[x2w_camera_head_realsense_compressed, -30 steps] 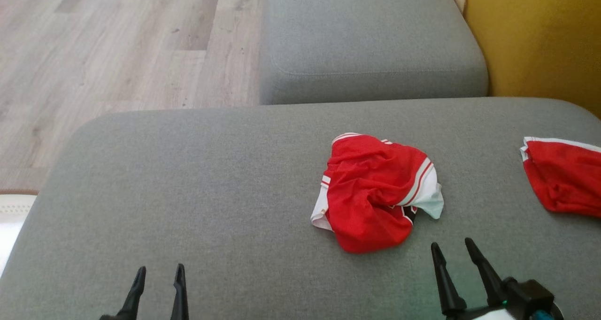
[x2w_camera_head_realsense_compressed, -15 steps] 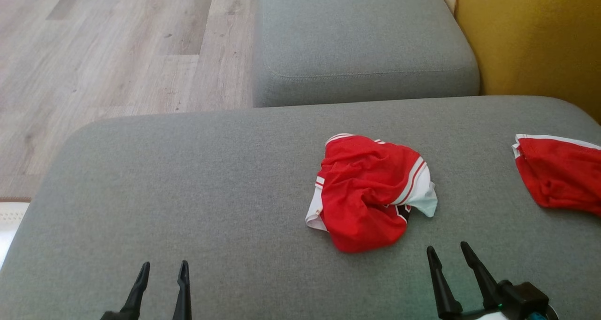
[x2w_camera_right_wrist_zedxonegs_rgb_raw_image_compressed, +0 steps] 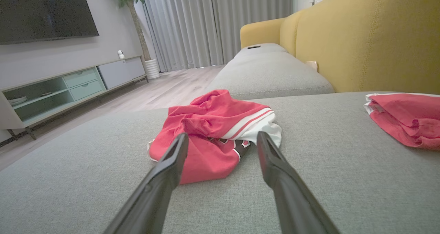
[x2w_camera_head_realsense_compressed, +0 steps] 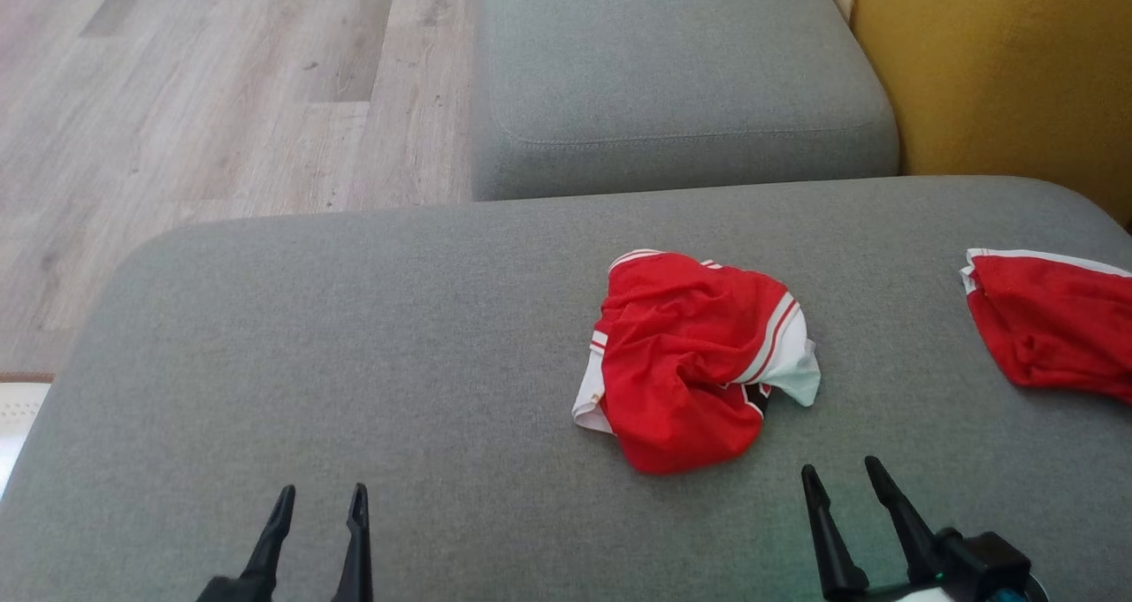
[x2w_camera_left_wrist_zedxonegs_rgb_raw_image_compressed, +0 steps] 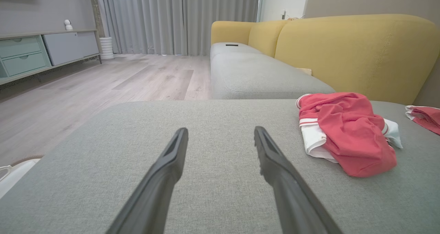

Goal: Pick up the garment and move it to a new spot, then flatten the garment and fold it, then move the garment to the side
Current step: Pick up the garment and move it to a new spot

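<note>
A crumpled red garment [x2w_camera_head_realsense_compressed: 694,359] with white trim lies in a heap on the grey cushion [x2w_camera_head_realsense_compressed: 354,337], right of centre. From the left wrist the garment [x2w_camera_left_wrist_zedxonegs_rgb_raw_image_compressed: 347,132] sits off to the right; from the right wrist the garment [x2w_camera_right_wrist_zedxonegs_rgb_raw_image_compressed: 213,131] is just beyond the fingertips. My right gripper [x2w_camera_head_realsense_compressed: 840,480] stands open over the cushion just short of the heap, a little to its right, holding nothing. My left gripper [x2w_camera_head_realsense_compressed: 320,502] is open too, far to the left of the heap above bare cushion.
A second red garment [x2w_camera_head_realsense_compressed: 1052,328] lies at the cushion's right edge. Another grey cushion [x2w_camera_head_realsense_compressed: 681,63] extends beyond, with the yellow backrest [x2w_camera_head_realsense_compressed: 999,72] on the right. Wooden floor [x2w_camera_head_realsense_compressed: 203,89] lies to the left, and a TV cabinet [x2w_camera_right_wrist_zedxonegs_rgb_raw_image_compressed: 68,86] stands across the room.
The whole head view has shifted slightly, so the camera moved. The left gripper has edged a little to the right and forward. The garment lies as before.
</note>
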Robot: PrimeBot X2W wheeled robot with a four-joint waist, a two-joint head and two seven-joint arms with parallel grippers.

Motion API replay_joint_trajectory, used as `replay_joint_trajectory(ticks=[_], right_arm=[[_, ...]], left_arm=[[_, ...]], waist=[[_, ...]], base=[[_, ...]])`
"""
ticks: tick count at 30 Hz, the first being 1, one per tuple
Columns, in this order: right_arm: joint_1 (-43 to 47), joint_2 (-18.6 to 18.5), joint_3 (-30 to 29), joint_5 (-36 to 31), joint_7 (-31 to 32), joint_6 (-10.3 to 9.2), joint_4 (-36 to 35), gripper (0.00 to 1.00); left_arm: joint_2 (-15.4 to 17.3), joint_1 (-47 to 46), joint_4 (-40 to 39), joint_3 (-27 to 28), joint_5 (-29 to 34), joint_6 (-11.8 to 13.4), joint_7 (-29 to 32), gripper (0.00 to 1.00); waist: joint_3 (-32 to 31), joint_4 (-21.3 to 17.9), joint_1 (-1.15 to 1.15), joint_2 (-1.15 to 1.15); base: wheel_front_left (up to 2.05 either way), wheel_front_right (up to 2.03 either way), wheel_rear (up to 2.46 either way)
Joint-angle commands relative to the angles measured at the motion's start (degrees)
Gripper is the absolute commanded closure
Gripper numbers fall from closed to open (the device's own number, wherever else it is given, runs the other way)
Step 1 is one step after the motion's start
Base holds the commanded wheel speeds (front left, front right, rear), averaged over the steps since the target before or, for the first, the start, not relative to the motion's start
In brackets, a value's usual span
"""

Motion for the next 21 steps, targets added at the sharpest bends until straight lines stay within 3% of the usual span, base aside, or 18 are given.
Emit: replay_joint_trajectory(ticks=[1, 21], right_arm=[[-3.1, -0.08, 1.26, 0.14, -0.32, 0.37, -1.53, 0.0], [-3.2, -0.33, 1.24, 0.23, -0.32, 0.37, -1.41, 0.0]], left_arm=[[-0.53, -3.85, -1.64, 1.33, -0.29, 0.33, -0.61, 0.0], [-0.53, -3.98, -1.62, 0.38, -0.64, 1.03, -0.61, 0.0]], waist=[[0.03, 0.08, 0.0, 0.0], [0.18, 0.12, 0.0, 0.0]], base=[[0.0, 0.0, 0.0], [0.0, 0.0, 0.0]])
